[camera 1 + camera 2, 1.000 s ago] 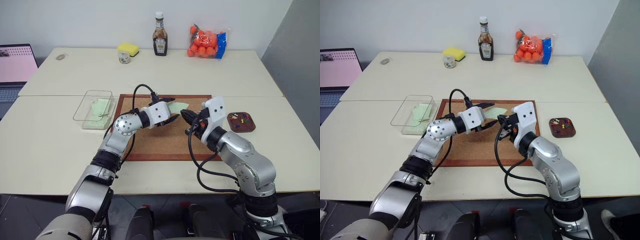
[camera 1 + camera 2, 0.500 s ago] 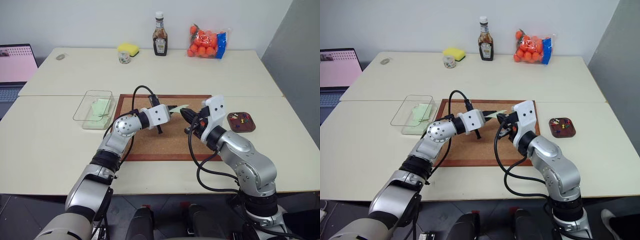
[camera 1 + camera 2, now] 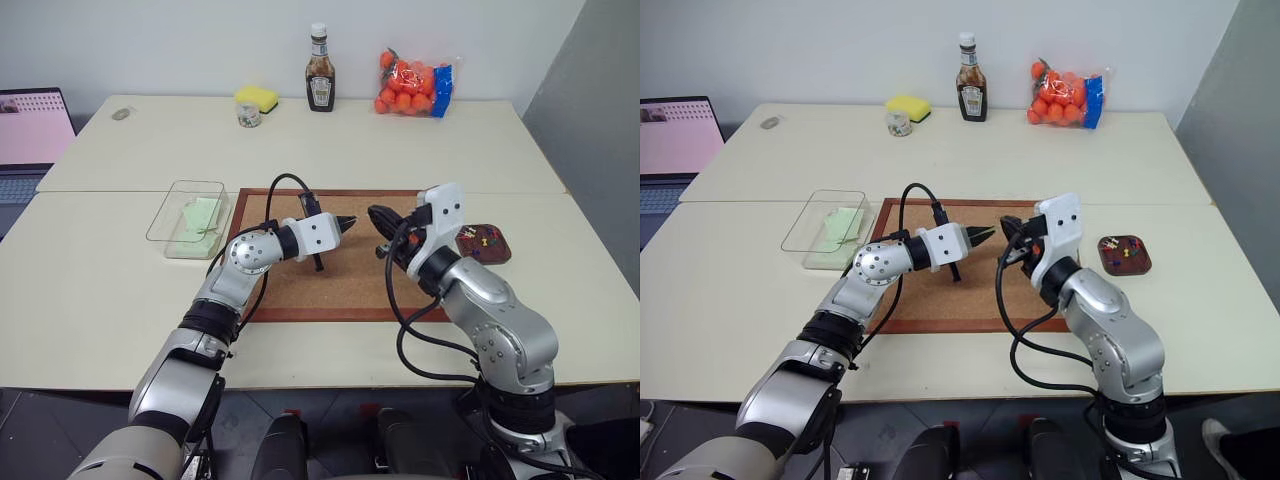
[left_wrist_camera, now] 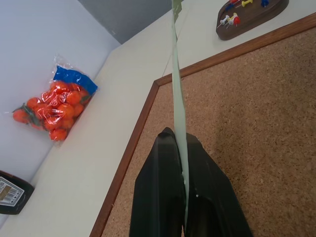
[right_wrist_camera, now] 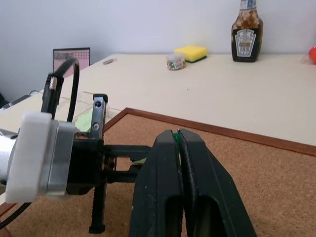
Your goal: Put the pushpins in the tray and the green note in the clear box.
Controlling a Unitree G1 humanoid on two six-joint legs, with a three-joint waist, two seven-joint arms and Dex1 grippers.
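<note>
Silver-grey jointed arms, white wrist housings, black two-fingered grippers (looping black cables run along both)

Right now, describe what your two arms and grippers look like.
Both arms are silver-grey metal with rounded joint housings and black bands. Each ends in a white boxy wrist block, with a black cable looping from it back along the forearm. The left gripper and right gripper each have two matte black, tapering fingers.

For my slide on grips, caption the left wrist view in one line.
Left pincer shut on the green note, edge-on above the corkboard.
</note>
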